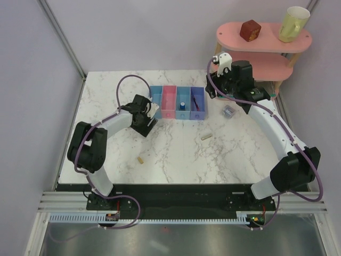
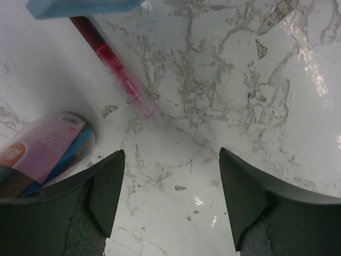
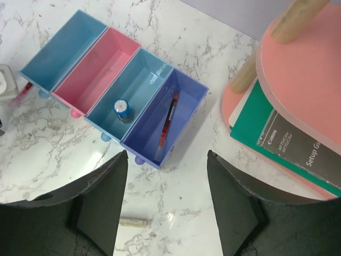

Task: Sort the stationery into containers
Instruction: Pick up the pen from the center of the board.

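Pink-red and translucent, the thin plastic pen (image 2: 114, 66) in your left wrist view lies flat on the white marbled table (image 2: 256, 96). Its darker far end reaches the corner of the light blue end bin (image 2: 80, 6). It sits ahead of the left end effector (image 2: 170, 154) and left of the gap, not between the fingers. Its long axis runs diagonally, from the bin corner at upper left down toward the middle of the view. The pink-labelled cylinder (image 2: 45, 152) lies on its side just beside the left finger and partly hidden behind it; you cannot tell whether they touch. The left end effector is spread wide and holds nothing. Your right end effector (image 3: 168, 154) is only part open and empty, looking down on the row of four joined plastic bins (image 3: 80, 57). A small blue-capped cylinder (image 3: 122, 108) stands in the third, light blue bin. A thin red pen (image 3: 168, 120) lies lengthwise in the purple-blue one. A short beige piece (image 3: 133, 222) lies crosswise on the table near that bin's near end, showing low in the gap between the fingers.
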Motion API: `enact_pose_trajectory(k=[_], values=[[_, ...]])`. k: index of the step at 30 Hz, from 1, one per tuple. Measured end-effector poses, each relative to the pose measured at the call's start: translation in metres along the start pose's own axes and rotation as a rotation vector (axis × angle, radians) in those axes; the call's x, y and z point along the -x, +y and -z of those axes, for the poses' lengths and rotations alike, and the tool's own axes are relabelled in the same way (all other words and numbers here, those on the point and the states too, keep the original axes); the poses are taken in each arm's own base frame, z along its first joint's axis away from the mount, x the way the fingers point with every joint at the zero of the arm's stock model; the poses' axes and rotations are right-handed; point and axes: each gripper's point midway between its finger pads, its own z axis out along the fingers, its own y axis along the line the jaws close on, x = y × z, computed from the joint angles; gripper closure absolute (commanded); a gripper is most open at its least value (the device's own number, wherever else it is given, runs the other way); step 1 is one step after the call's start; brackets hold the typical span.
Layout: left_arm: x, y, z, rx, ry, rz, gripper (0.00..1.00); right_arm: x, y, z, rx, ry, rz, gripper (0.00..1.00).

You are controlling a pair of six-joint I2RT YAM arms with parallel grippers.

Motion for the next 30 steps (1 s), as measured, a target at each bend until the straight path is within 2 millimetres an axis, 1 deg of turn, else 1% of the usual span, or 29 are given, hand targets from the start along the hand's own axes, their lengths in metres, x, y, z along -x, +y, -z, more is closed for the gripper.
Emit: enact_pose_trajectory(k=[2,8,13,16,17,18,20,21,23,24,26,27,29,30], values=[[0.002,0.001,-0.006,0.004,-0.003,0.005,0.22,-0.001,-0.001,0.007,-0.001,0.010,0.015,0.32],[0.011,0.005,-0.019,0.020,-0.028,0.014,0.23,-0.016,0.000,0.011,0.004,0.071,0.025,0.32],[0.016,0.013,-0.023,0.035,-0.055,0.038,0.26,-0.022,0.000,0.012,0.006,0.095,0.028,0.33],[0.021,0.017,-0.026,0.042,-0.073,0.051,0.31,-0.026,0.001,0.013,0.008,0.109,0.026,0.33],[0.022,0.018,-0.027,0.045,-0.081,0.057,0.34,-0.026,0.001,0.013,0.009,0.111,0.025,0.33],[0.023,0.019,-0.028,0.047,-0.086,0.060,0.39,-0.027,0.001,0.014,0.009,0.114,0.025,0.33],[0.026,0.020,-0.030,0.049,-0.096,0.068,0.47,-0.027,0.001,0.014,0.009,0.116,0.024,0.33],[0.027,0.020,-0.031,0.049,-0.101,0.071,0.55,-0.025,0.001,0.015,0.008,0.114,0.025,0.33],[0.029,0.020,-0.032,0.049,-0.108,0.077,0.63,-0.023,0.000,0.016,0.005,0.111,0.026,0.33],[0.030,0.020,-0.033,0.049,-0.110,0.077,0.70,-0.021,0.000,0.017,0.004,0.107,0.026,0.33],[0.031,0.020,-0.035,0.051,-0.115,0.078,0.75,-0.016,0.000,0.018,0.002,0.098,0.028,0.33],[0.031,0.020,-0.035,0.051,-0.115,0.079,0.83,-0.014,-0.001,0.018,0.001,0.093,0.029,0.33],[0.031,0.021,-0.036,0.055,-0.116,0.083,0.88,-0.010,-0.001,0.019,0.000,0.085,0.029,0.33],[0.031,0.022,-0.036,0.058,-0.117,0.085,0.93,-0.009,-0.001,0.019,0.000,0.082,0.030,0.33]])
